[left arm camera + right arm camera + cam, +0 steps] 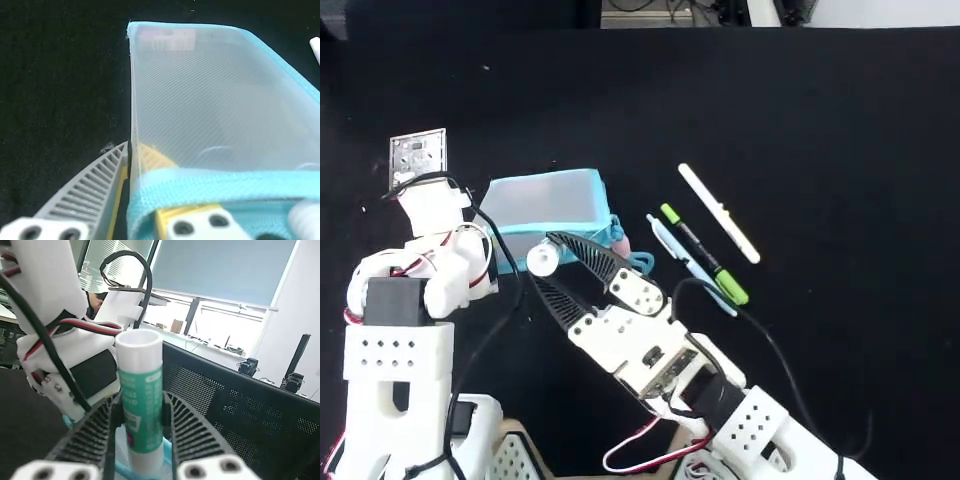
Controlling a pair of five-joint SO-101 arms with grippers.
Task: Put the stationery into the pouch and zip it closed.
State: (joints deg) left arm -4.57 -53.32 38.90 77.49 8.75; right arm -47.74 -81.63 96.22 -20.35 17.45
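Slick glue stick (141,390), floppy pouch (210,100)
Your right gripper (141,407) pinches the light glue stick mid-barrel; left gripper (136,152) clamps the soft pouch's zip edge, probably your best hold.

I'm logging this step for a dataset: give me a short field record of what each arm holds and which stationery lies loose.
pouch: translucent mesh pouch with light-blue trim
left jaws: shut on the pouch's edge
right jaws: shut on the white glue stick with green label, upright by the pouch
loose: white pen, green-and-black marker, light-blue pen, beside the pouch
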